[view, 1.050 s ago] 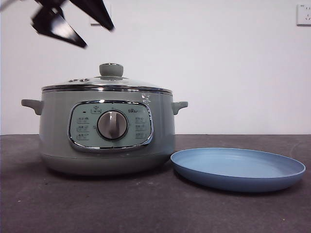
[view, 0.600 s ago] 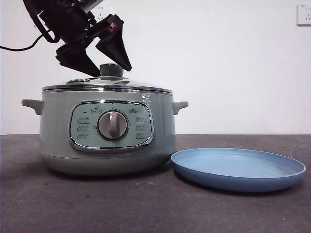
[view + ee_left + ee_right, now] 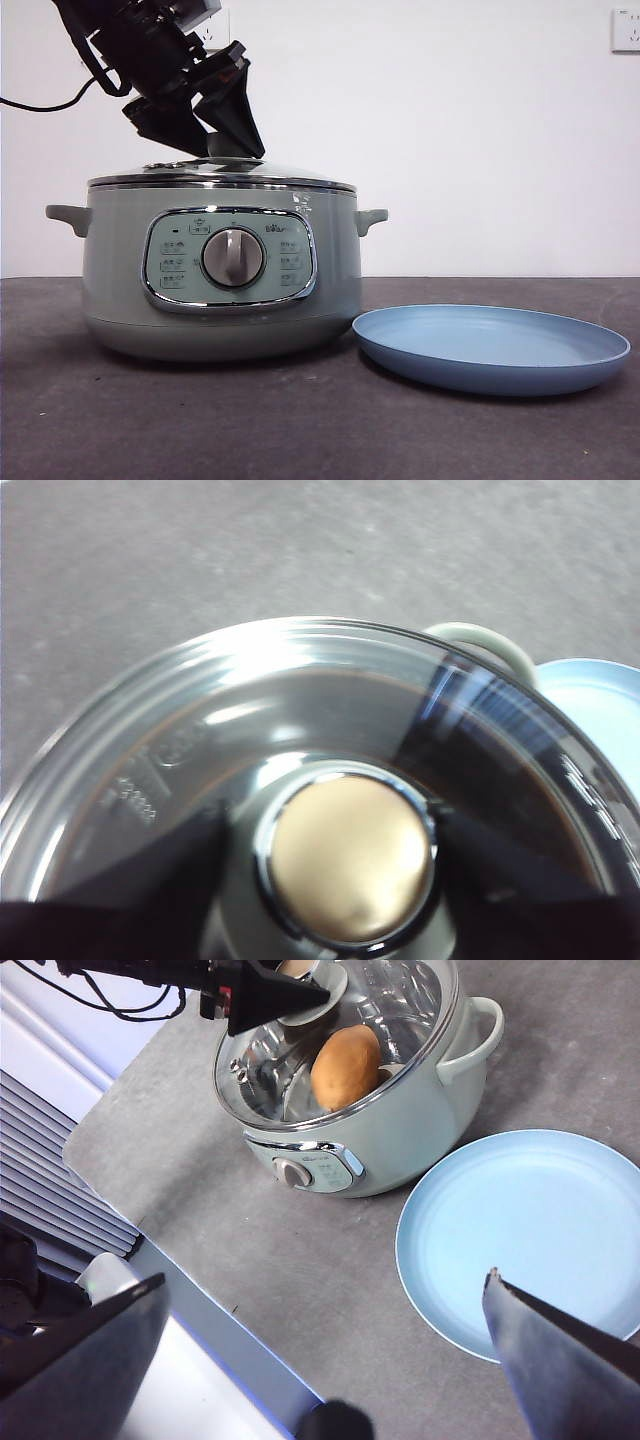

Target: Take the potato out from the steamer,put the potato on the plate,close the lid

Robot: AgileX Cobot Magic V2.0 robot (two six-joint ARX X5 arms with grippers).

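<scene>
front view: the steamer [image 3: 222,270] is sitting on the dark table [image 3: 300,430] with the lid [image 3: 222,176] seated on its rim, and the plate [image 3: 490,347] is lying just beside it, rim close to the pot's base. the left gripper [image 3: 222,145] is reaching down from the upper corner, its two black jaws hanging either side of where the lid's knob rises, so the knob is mostly hidden behind them.

left wrist view: the camera is looking down at a slant on the knob [image 3: 350,858], which is sitting between the two dark jaws. the jaws are standing spread with the knob centred in the gap; a thin strip seems to separate each from the knob's sides, so i judge them not yet clamped. the glass is too glary here to show the potato. the grip turns on this: the knob is lying dead between the jaws, so closing should catch it, then a straight lift.

right wrist view: the right gripper [image 3: 320,1360] is waiting wide open and empty, high above the table edge, nearer the plate than the pot. the potato [image 3: 346,1067] is lying inside the steamer under the glass, beside the knob.
</scene>
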